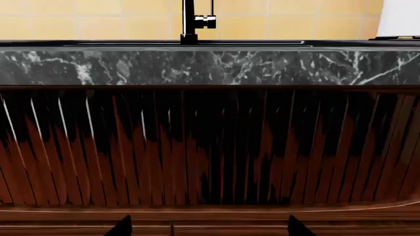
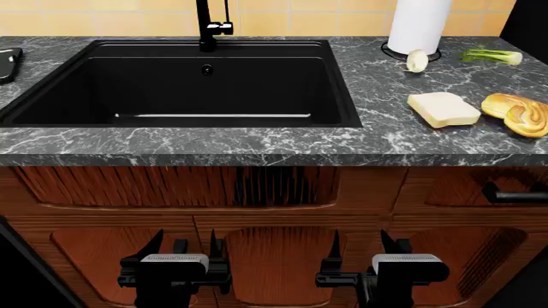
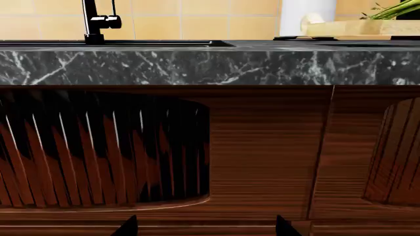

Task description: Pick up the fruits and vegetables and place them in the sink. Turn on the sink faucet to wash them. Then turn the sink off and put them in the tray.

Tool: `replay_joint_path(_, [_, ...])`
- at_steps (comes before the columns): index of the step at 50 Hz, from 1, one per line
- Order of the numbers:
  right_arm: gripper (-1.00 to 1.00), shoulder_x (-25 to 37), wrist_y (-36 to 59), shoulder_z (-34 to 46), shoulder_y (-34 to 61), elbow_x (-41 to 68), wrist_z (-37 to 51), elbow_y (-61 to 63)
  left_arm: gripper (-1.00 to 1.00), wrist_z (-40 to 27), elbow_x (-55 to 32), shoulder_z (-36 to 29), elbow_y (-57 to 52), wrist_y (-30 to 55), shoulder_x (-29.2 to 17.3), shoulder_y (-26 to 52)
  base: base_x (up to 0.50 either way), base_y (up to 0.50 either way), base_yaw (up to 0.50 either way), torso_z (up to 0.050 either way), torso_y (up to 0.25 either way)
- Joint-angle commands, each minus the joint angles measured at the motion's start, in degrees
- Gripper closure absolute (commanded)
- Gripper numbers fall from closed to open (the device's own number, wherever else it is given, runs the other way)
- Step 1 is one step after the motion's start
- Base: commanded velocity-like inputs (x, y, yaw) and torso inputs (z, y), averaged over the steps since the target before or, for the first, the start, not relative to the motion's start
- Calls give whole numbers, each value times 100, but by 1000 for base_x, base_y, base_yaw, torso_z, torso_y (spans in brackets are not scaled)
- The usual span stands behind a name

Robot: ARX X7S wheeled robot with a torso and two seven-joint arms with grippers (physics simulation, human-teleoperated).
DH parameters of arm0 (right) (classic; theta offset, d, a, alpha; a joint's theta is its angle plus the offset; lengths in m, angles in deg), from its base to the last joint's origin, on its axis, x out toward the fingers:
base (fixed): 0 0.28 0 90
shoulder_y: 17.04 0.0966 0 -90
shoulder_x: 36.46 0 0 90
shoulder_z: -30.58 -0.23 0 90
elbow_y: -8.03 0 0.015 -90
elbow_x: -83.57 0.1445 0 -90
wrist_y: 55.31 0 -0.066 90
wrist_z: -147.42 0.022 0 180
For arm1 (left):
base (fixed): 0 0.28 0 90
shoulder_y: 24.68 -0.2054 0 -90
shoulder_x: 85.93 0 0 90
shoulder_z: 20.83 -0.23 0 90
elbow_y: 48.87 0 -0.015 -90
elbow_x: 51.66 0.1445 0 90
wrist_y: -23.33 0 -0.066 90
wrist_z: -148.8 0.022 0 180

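A large matte black rectangular sink (image 2: 205, 83) with a tall black column faucet (image 2: 205, 25) sits left in the dark marbled stone surface (image 2: 256, 141). The small pale round bulb (image 2: 416, 61) and light green celery stalk (image 2: 492, 56) lie far right. Left end effector (image 2: 192, 247) and right end effector (image 2: 358, 247) hang spread and empty below the surface; the right should rise clear of the edge before reaching for the bulb.

Table (image 2: 256, 142): dark grey marble with white veining, set against a yellow tiled wall (image 2: 299, 16).
Paper towel roll (image 2: 418, 25): white, upright at the back.
Cream block (image 2: 443, 108): lying flat, just beside a golden twisted pastry (image 2: 516, 113).
Cabinets (image 2: 283, 212): reddish ribbed wood below.
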Motion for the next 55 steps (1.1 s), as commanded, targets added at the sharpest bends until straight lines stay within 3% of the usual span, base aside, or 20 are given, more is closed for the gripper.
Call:
replay_joint_path(1, [-100, 92, -6, 122, -3, 83, 103, -6, -100, -108, -78, -102, 13, 20, -95, 17, 0, 0, 0, 0, 0])
replay_joint_path(7, [-100, 232, 60, 298, -22, 119, 222, 56, -100, -202, -82, -279, 93, -67, -260, 73, 0, 0, 0, 0, 0])
replay_joint_path(11, [-100, 340, 439, 344, 13, 70, 305, 391, -100, -204, -40, -352, -434, 265, -397, 53, 0, 0, 0, 0, 0])
replay_joint_path(29, [-100, 1014, 3091, 124, 634, 402, 60, 3047, -100, 143, -462, -292, -3378, 3589, -1022, 1101, 0, 0, 0, 50, 0])
replay_joint_path(42, [-100, 1528, 4852, -396, 1758, 1054, -354, 4172, -100, 545, -1014, -197, -4516, 6379, -1272, 2701, 109, -380, 0, 50, 0])
replay_joint_path(55, [-100, 2127, 6744, -533, 3033, 1397, -519, 5224, -100, 727, -1291, -67, -5010, 7346, -1510, 3562, 160, -500, 0, 50, 0])
